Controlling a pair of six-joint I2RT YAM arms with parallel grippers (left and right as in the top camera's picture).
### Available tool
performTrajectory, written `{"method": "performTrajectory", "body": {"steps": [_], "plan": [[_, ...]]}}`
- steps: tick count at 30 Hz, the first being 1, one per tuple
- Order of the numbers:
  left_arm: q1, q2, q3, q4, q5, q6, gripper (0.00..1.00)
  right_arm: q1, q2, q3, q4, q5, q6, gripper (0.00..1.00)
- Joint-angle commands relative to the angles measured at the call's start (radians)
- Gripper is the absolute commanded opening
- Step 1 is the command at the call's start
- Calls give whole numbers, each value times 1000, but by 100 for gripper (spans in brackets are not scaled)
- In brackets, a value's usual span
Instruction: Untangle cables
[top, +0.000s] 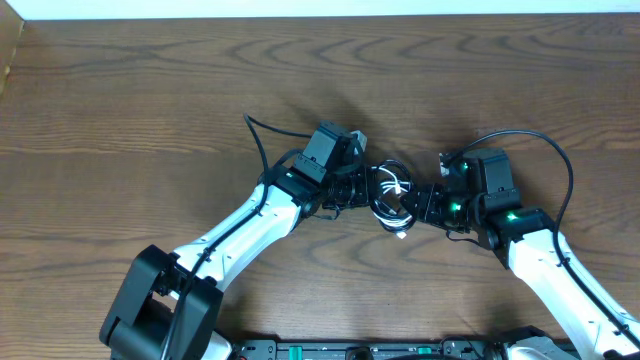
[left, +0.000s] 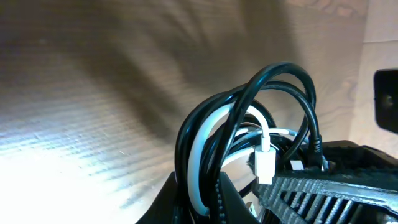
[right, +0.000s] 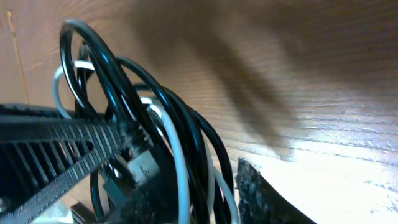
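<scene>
The brown wooden desk (top: 150, 90) filled nearly the whole scene, bare but for the robot and its work. From the near edge the left arm (top: 240, 225) and the right arm (top: 560, 265) reached inward and met head-on, a little right of the desk's middle and somewhat closer to the near edge than the far one. Between them sat the cables (top: 392, 195), a tight coiled knot, touched from both sides. The left fingers (top: 362, 187) came at it from the side of the left edge, and the right fingers (top: 420, 200) from the side of the right edge, so neither arm was the nearer one. As far as I could judge from above, the knot's long axis ran from the far edge toward the near edge, across the line joining the two arms. Up close, only the left fingers looked closed on the bundle, with strands pinched between them. The black cables (left: 280, 78) arched up in several loops from the left fingers. The white cable (left: 199, 146) threaded through those loops, and its white plug (left: 265, 163) hung just beside the ribbed finger. To my eye, the coming move would be the right fingers closing on the bundle and the left ones letting go to regrip, and the risk was that the loops would cinch rather than open.
</scene>
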Motion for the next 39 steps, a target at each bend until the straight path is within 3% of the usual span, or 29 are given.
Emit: {"method": "performTrajectory", "body": {"steps": [1,5,8,14,16,18,19,26,30,33,34,39], "plan": [[-2,-6,-6,8,65,-102,7,11,6,18,2,13,33,30],[-2,-6,-6,8,69,-110,7,11,6,18,2,13,39,10],[-1,-6,-6,9,69,-110,7,11,6,18,-7,13,39,1],[-1,-6,-6,60,69,-110,8,12,6,18,-50,14,2,1],[-1,-6,-6,92,69,-110,16,13,6,18,-61,14,-39,1],[-1,-6,-6,140,65,-109,35,16,6,18,-70,13,-79,1],[-1,-6,-6,148,64,-109,39,19,6,18,-70,13,-90,1],[-2,-6,-6,156,57,-101,42,63,6,18,-63,13,-127,1],[-2,-6,-7,109,57,-43,40,69,6,18,-50,19,-127,1],[-1,-6,-7,79,57,-3,20,69,6,18,-55,51,-127,1],[-1,-6,-6,79,57,5,9,69,6,18,-61,73,-126,1],[58,-16,-6,89,58,4,8,69,6,18,-103,100,-127,1]]}}
